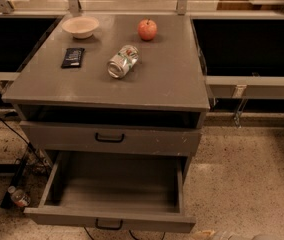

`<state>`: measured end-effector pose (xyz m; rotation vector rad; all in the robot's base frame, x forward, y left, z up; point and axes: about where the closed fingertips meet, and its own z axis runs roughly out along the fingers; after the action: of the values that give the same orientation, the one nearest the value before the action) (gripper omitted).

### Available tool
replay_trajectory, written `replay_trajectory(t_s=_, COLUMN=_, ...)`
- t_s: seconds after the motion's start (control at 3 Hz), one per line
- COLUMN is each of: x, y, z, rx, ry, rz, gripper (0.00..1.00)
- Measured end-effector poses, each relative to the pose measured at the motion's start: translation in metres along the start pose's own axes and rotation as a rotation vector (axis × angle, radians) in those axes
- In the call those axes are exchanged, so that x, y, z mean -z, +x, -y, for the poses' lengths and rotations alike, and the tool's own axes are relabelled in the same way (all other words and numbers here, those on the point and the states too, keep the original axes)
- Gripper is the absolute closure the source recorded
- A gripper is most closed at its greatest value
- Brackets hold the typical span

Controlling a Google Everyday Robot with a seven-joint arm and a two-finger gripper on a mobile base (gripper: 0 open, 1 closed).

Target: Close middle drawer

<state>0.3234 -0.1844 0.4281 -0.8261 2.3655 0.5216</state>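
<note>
we log middle drawer [114, 186] pulled open at 6 o'clock, gripper [205, 233] at 5 o'clock, btm edge, near its front corner, grip state can't tell

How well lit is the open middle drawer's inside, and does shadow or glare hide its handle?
Camera view: the middle drawer is dim toward its back, shaded by the drawer above, yet readable; its black handle shows plainly on the grey front, no glare; the end effector is only just visible at the bottom edge, right of the drawer front.
</note>
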Motion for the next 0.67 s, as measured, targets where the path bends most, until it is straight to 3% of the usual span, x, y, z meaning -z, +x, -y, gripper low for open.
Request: replay_trajectory(t_s=0.67, x=-0.0204, y=0.0010, z=0.0034, rx=-0.047, ry=-0.012, rz=0.014, gripper=1.00)
